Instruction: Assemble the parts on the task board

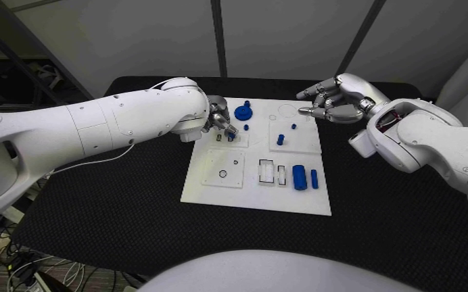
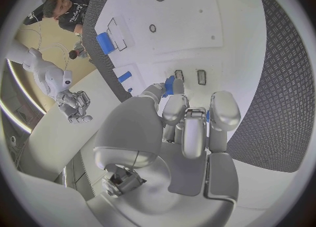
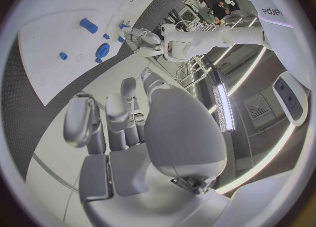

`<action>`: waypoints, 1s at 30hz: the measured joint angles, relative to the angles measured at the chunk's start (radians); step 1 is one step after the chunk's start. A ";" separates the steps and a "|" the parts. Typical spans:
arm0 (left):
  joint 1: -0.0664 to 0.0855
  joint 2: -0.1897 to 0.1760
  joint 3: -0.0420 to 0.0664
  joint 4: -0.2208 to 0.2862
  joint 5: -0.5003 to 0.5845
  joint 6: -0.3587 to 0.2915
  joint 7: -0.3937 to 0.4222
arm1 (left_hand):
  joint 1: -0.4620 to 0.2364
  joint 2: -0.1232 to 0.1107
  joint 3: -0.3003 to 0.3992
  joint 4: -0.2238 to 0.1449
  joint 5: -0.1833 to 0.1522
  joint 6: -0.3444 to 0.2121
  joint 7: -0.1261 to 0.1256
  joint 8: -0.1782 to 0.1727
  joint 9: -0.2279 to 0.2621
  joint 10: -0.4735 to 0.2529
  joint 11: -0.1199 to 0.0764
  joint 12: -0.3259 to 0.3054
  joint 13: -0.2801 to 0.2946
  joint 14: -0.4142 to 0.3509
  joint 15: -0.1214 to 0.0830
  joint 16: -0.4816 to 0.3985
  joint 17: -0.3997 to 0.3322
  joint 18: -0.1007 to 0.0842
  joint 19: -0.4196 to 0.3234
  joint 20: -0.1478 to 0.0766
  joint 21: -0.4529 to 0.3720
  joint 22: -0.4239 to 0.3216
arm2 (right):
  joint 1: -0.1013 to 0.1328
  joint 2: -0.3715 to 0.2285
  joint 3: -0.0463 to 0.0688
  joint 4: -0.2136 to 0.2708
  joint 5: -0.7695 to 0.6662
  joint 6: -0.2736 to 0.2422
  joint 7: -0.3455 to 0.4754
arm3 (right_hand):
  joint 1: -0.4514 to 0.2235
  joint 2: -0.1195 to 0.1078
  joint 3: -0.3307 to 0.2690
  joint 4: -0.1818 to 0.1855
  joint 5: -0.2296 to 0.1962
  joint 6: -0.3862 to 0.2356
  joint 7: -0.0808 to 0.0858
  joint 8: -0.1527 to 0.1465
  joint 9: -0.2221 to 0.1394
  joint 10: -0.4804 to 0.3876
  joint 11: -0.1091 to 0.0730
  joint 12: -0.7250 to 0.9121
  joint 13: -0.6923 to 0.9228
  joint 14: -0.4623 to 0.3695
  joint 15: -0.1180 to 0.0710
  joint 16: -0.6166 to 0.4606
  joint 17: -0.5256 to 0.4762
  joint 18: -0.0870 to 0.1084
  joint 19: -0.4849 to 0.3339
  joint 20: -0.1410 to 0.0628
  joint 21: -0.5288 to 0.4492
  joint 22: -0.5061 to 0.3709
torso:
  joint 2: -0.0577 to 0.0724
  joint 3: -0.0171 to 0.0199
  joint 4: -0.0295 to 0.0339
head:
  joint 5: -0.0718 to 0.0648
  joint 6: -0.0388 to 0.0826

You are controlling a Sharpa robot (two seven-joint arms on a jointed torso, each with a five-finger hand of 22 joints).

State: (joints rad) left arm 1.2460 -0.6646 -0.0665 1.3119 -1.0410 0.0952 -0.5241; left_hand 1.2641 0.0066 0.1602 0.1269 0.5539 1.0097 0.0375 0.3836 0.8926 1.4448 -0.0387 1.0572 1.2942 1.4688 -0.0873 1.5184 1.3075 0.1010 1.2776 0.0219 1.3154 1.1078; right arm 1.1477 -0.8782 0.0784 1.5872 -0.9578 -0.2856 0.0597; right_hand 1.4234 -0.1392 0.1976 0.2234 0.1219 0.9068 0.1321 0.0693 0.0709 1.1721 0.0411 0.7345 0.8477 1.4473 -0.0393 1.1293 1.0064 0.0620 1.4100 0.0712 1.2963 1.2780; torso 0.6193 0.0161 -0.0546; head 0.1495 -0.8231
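Black table (image 1: 107, 224) underneath it all, and in its middle the white board (image 1: 255, 194), lying flat. The left arm (image 1: 97, 126) comes in low across the table, its hand (image 1: 220, 124) right down on the board's far left part, fingers pointing down at the surface. In the left wrist view that hand (image 2: 191, 127) has its fingers bunched close together over two small slots, a bit of blue showing just past the fingertips — whether it is pinching that piece, I cannot tell. The right hand (image 1: 337, 101) hovers off the board's far right corner, fingers curled loosely inward, apart, nothing in them; the right wrist view shows the same hand (image 3: 125, 132) with nothing held.

Now the parts. A blue round knob (image 1: 243, 111) stands at the far edge, just beside the left hand. A blue peg (image 1: 280, 139) stands upright mid-board. Near the right edge, a blue cylinder (image 1: 299, 177) lies flat, a thinner blue bar (image 1: 314, 178) just beside it.
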 measured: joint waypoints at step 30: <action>-0.006 -0.004 -0.001 -0.001 -0.012 0.013 -0.018 | -0.018 -0.010 0.018 -0.012 0.003 0.005 -0.002 0.000 0.005 0.001 0.002 0.000 0.001 0.000 0.000 0.004 0.000 0.000 0.000 0.000 0.000 0.000 | 0.000 0.001 0.000 0.000 -0.007 0.001 -0.004 | 0.000 0.000 0.000 0.000 0.005 0.004 -0.004 0.000 0.000 0.000 0.000 0.000 0.000 0.000 0.000 0.000 0.002 0.000 0.000 0.000 0.000 0.000 | -0.001 0.0007 -0.0010 | 0.003 -0.005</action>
State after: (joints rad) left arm 1.2397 -0.6682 -0.0679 1.3113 -1.0527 0.1084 -0.5425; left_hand 1.2459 -0.0038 0.1784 0.1144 0.5572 1.0149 0.0357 0.3832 0.8977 1.4458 -0.0369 1.0572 1.2948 1.4689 -0.0870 1.5221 1.3075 0.1010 1.2773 0.0218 1.3153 1.1081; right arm 1.1477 -0.8776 0.0783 1.5871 -0.9647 -0.2842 0.0554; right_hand 1.4235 -0.1392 0.1976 0.2234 0.1272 0.9104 0.1286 0.0694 0.0709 1.1721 0.0411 0.7345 0.8478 1.4473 -0.0393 1.1293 1.0079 0.0621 1.4100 0.0713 1.2963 1.2781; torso 0.6183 0.0168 -0.0556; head 0.1528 -0.8279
